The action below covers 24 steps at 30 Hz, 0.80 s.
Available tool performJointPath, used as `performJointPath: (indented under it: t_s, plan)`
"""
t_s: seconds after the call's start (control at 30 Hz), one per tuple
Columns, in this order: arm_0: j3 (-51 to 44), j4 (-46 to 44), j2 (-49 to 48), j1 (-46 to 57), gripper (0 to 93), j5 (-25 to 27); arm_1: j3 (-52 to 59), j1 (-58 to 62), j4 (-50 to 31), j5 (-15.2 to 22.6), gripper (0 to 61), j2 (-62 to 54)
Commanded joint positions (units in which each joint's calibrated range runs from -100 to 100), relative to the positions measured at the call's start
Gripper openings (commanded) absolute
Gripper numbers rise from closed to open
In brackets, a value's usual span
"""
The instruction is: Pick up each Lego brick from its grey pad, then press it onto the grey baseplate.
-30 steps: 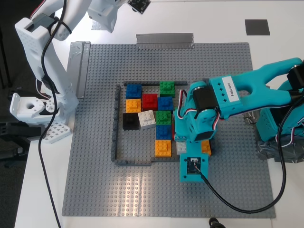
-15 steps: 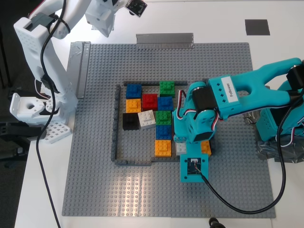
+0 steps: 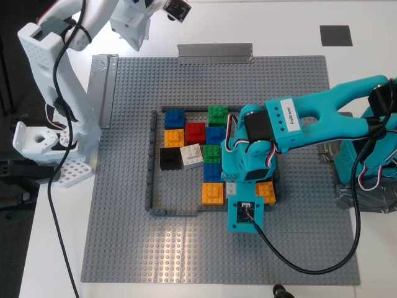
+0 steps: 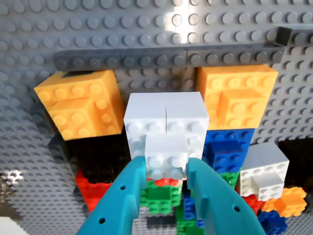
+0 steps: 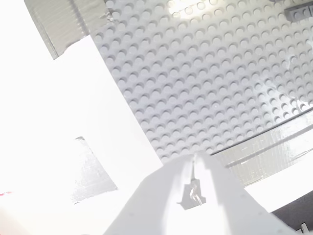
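Now, from the exterior view, the teal arm has slid toward that view's left across the grey baseplate (image 3: pixel 124 236), settling over the brick cluster inside the frame.

First wrist view: my first gripper (image 4: pixel 166 169) is clamped on the white brick (image 4: pixel 166 155), held just above a larger white block (image 4: pixel 165 120), so placement looks near.

Second wrist view: my second gripper (image 5: pixel 194 188) is pinched together, empty, above bare studs.

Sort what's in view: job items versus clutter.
Job: white brick in my first gripper, grey baseplate, grey pad, my second gripper.
Clutter: silver tape strip, black cable, white mesh piece.
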Motion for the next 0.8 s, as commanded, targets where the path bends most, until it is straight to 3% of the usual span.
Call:
performJointPath:
  t_s: [0.0, 0.6, 0.77]
  plan:
    - [-0.3, -0.3, -0.2, -0.1, 0.0, -0.1, -4.1, -0.2, 0.8, -0.6, 0.1, -2.3]
    - [5.5, -3.4, -0.1, -1.5, 0.0, -0.3, -0.9, 1.0, 0.5, 0.4, 0.1, -4.1]
    - [5.1, -4.1, -0.1, -1.3, 0.0, -0.3, -5.2, 0.9, 5.9, 0.7, 0.1, -2.8]
